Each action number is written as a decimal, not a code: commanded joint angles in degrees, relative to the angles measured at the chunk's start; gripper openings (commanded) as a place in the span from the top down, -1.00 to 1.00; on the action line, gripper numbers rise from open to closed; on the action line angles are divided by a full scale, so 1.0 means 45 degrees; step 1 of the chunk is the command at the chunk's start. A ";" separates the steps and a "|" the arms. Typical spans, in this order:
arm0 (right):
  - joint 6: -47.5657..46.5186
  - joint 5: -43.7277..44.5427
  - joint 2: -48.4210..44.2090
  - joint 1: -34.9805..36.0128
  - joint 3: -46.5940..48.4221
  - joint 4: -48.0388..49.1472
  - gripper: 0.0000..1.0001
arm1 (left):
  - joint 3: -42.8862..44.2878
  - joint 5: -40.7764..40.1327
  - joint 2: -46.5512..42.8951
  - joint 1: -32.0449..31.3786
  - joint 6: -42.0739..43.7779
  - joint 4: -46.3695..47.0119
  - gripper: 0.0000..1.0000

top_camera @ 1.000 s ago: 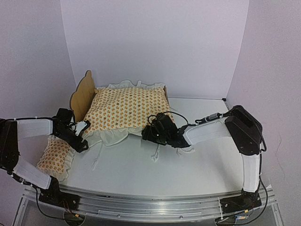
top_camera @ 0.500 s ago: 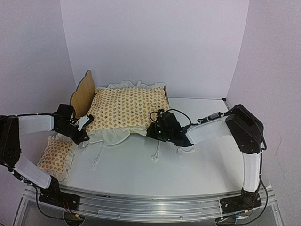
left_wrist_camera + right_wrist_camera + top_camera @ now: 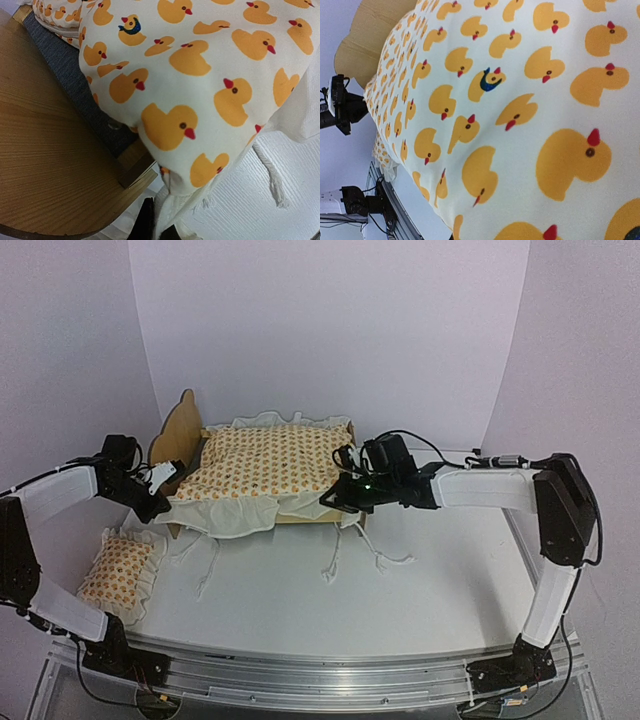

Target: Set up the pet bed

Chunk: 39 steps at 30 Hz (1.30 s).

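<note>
Overhead, a small plywood pet bed [image 3: 178,440] sat at the back L of a white counter [image 3: 450,580], w/ its scalloped headboard upright at the L end. A cream cushion [image 3: 270,462] printed w/ orange ducks lay across the frame and hid most of it. The cushion's white ruffle hung over the near rail. Thin white ties [image 3: 333,562] trailed from the ruffle onto the counter in front of the bed.

The L tool [image 3: 163,478] was at the cushion's near L corner, just beside the headboard. It was clenched on the cushion: in the L wrist view the dark fingers [image 3: 146,223] pinched white ruffle fabric at the bottom edge. That view also showed the wood-grain headboard [image 3: 45,150] close up, w/ a strip of the bed's dark grey base panel [image 3: 65,65] between it and the cushion.

The R tool [image 3: 338,497] was at the cushion's near R corner, clenched on the ruffle edge. The cushion's front edge ran raised between the two tools. The R wrist view was nearly all duck fabric, so the pinch itself could not be seen there. The headboard showed at its top L.

A small matching pillow [image 3: 118,565] lay flat on the counter at the near L, apart from the bed and below the L arm.
</note>
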 commanded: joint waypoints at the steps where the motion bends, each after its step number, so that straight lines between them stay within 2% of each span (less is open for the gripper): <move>1: -0.0822 -0.0835 0.0247 -0.0526 0.0284 -0.2424 1.00 | -0.0516 -0.1954 0.0134 0.0950 0.1371 0.0544 1.00; 3: -0.0853 -0.0782 0.0205 -0.0694 0.0180 -0.2658 1.00 | -0.0552 -0.2091 0.0311 0.1607 0.1545 0.0897 1.00; 6: -0.0738 -0.0697 -0.0344 -0.1215 -0.0276 -0.2707 1.00 | 0.0495 -0.1599 0.0669 0.2496 0.1609 0.0561 1.00; 10: -0.1034 -0.1423 -0.0207 -0.1299 0.0436 -0.3111 1.00 | 0.1007 -0.0587 0.0690 0.2604 0.2047 0.0207 1.00; 16: -0.0605 -0.1567 0.1118 -0.0882 0.0813 -0.3132 1.00 | 0.0436 0.0054 0.0858 0.2589 0.1819 0.0320 1.00; 19: -0.0679 -0.1328 0.1124 -0.0824 0.0940 -0.3210 0.71 | 0.0269 0.1144 0.0536 0.2590 0.2355 -0.0349 0.99; 20: -0.0768 -0.1274 0.1046 -0.0823 0.0961 -0.3284 0.60 | 0.0275 0.1495 0.0460 0.2590 0.2534 -0.0768 0.85; 22: -0.0976 -0.1279 0.0821 -0.0827 0.0959 -0.3414 0.38 | 0.0359 0.1922 0.0364 0.2586 0.2730 -0.1574 0.42; 24: -0.1264 -0.1545 0.0630 -0.0807 0.0954 -0.3494 0.23 | 0.0482 0.1766 0.0322 0.2615 0.2639 -0.2194 0.13; 27: -0.1641 -0.1817 0.0281 -0.0740 0.0882 -0.3661 -0.25 | 0.0705 0.1137 0.0163 0.2605 0.2247 -0.3358 -0.12; 29: -0.1937 -0.1770 -0.0132 -0.0639 0.0703 -0.3707 -0.41 | 0.0687 0.0183 -0.0010 0.2609 0.1741 -0.3981 -0.28; 34: -0.2593 -0.1667 -0.0910 -0.0388 0.0511 -0.3841 -0.50 | -0.0218 -0.2391 -0.0157 0.2766 0.0573 -0.4892 -0.43; 39: -0.2992 -0.1936 -0.1154 -0.0186 0.0485 -0.3890 -0.51 | -0.1634 -0.3673 -0.0118 0.3554 0.0581 -0.3369 -0.58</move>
